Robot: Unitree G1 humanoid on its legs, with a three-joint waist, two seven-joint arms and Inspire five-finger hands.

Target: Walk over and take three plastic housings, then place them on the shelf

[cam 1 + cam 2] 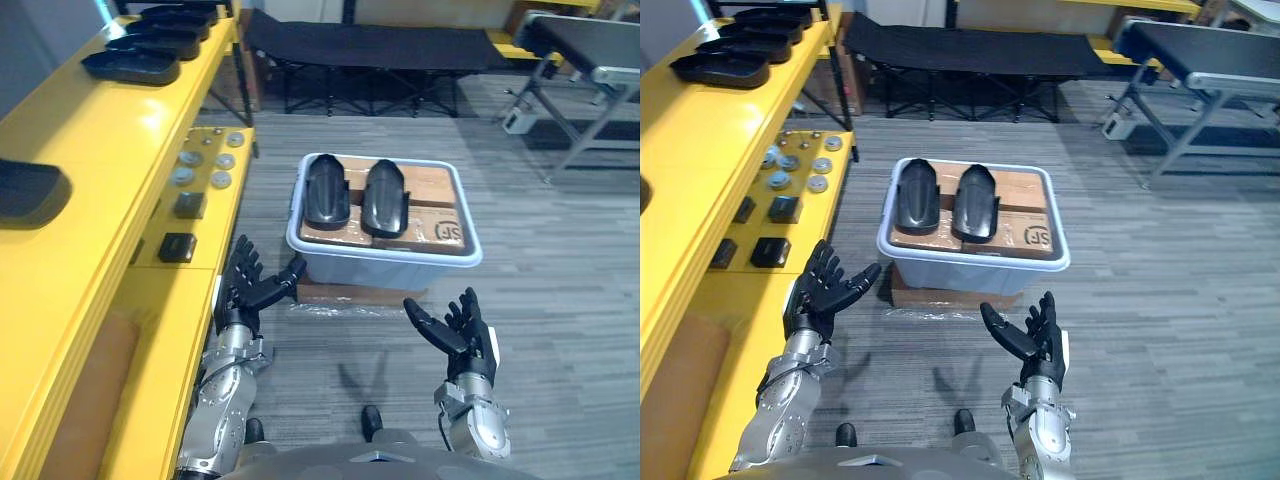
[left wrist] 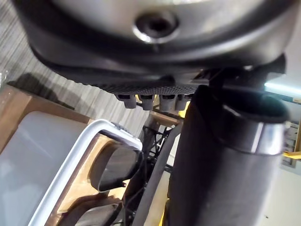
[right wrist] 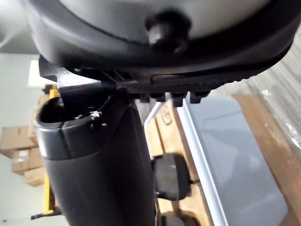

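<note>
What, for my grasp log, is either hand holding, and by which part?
Nothing is held. The left hand and right hand are open, short of the bin; two housings lie in it, untouched.

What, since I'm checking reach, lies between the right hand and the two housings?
Bare floor, then the bin's near wall, shown in the left eye view.

Head pair, side by side, looks down and ahead from above my left hand and right hand. Both share the bin and shelf. Wrist cameras look along their own hands, very close, at the bin's rim.
</note>
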